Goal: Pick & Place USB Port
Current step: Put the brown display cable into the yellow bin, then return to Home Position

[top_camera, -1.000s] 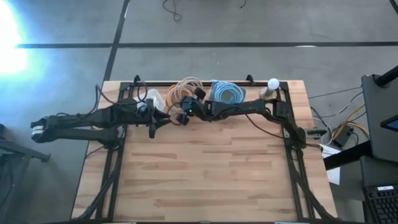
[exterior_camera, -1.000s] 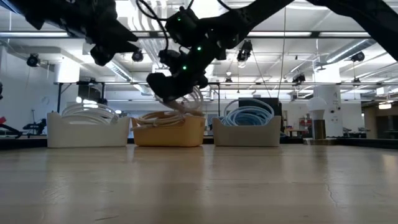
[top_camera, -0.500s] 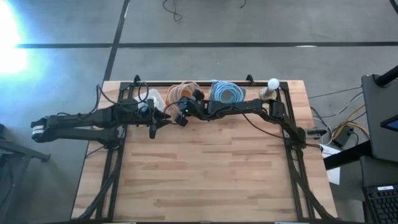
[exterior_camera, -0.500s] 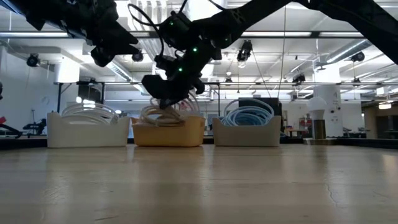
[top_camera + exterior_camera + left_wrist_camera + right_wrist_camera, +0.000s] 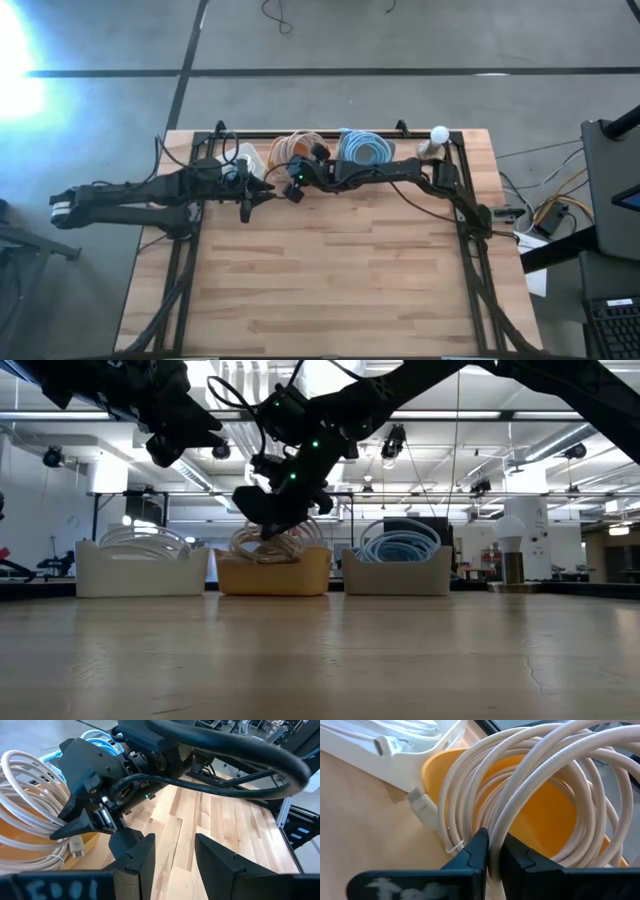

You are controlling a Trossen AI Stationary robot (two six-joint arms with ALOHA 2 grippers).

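A cream braided USB cable coil (image 5: 540,785) stands partly out of the orange bin (image 5: 272,572) at the table's far edge. Its plug (image 5: 422,812) dangles beside the bin (image 5: 545,820). My right gripper (image 5: 492,842) is shut on the coil and shows above the bin in the low view (image 5: 268,525) and in the high view (image 5: 289,187). My left gripper (image 5: 172,840) is open, hovering just left of it (image 5: 247,198) and touching nothing. From the left wrist view I see the right gripper and the coil (image 5: 30,795). My right gripper pinches a braided turn of the coil (image 5: 496,832) between its two fingers, at the coil's rim. The fingers come from above, slanting down from the table's right, and lie across the strand. The coil hangs upright below them, its lower turns (image 5: 262,554) down at the orange bin's rim.
A white bin with white cable (image 5: 140,565) stands left of the orange one, and a bin with blue cable (image 5: 398,565) stands right of it. All three line the far edge. A white bulb-shaped object (image 5: 438,135) sits at the far right corner. Bare wood (image 5: 330,280) fills the near part.
My right gripper has moved down a little and stayed shut. The coil, which lay tilted in the orange bin, has been lowered and now sits partly above the bin's rim.
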